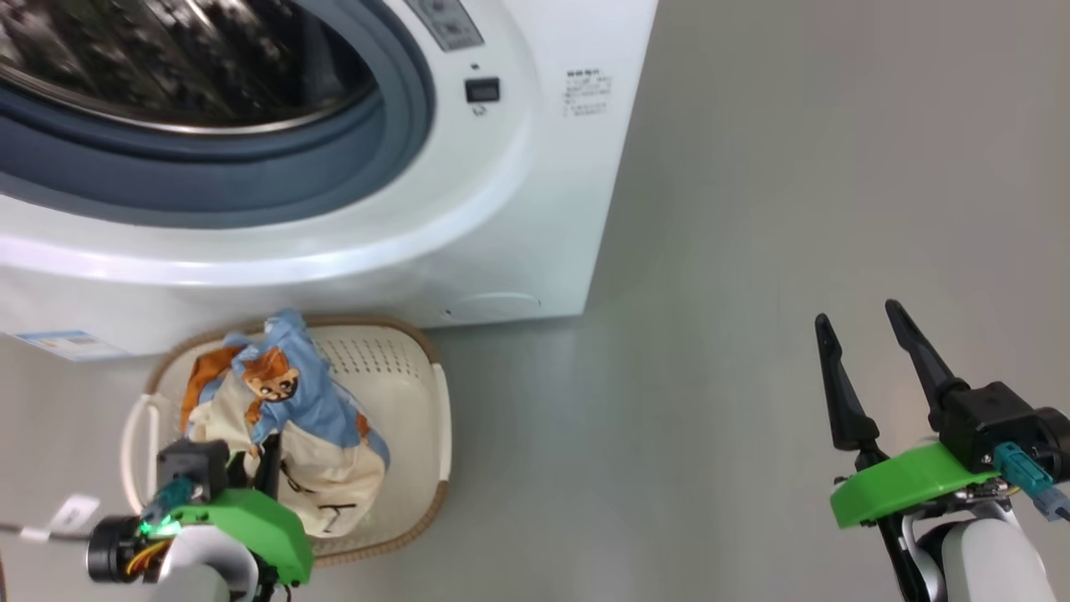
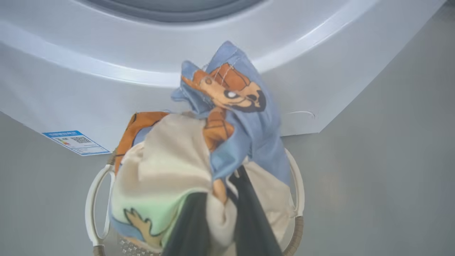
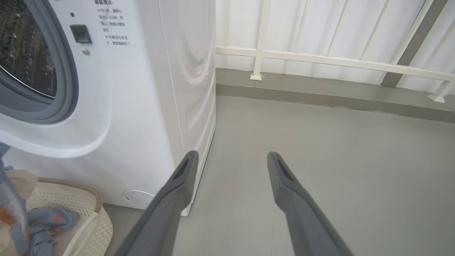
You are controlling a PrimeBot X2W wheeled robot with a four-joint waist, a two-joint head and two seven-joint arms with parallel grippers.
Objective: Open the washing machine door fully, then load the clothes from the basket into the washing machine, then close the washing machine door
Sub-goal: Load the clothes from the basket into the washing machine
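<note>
Fingers of our left gripper (image 2: 221, 185) stand narrow, pinched on the clothes (image 2: 245, 117): soft, crumpled light blue fabric with orange cartoon prints and a cream piece, bunched over the basket (image 1: 393, 376). That basket is cream perforated plastic, a rounded rectangle with a brown woven-look rim and white side handles. It sits on the smooth grey floor (image 1: 752, 251) just in front of the washing machine (image 1: 518, 209). We see the machine's glossy white boxy front, its grey-blue rubber seal (image 1: 251, 176) ringing a perforated steel drum (image 1: 167, 58), and 1 blue label (image 2: 76, 142) low down. A white railing (image 3: 320, 60) runs along the back of the room. Our right gripper (image 1: 858, 313) hangs over bare floor, its 2 fingers spread wide, holding nothing.
</note>
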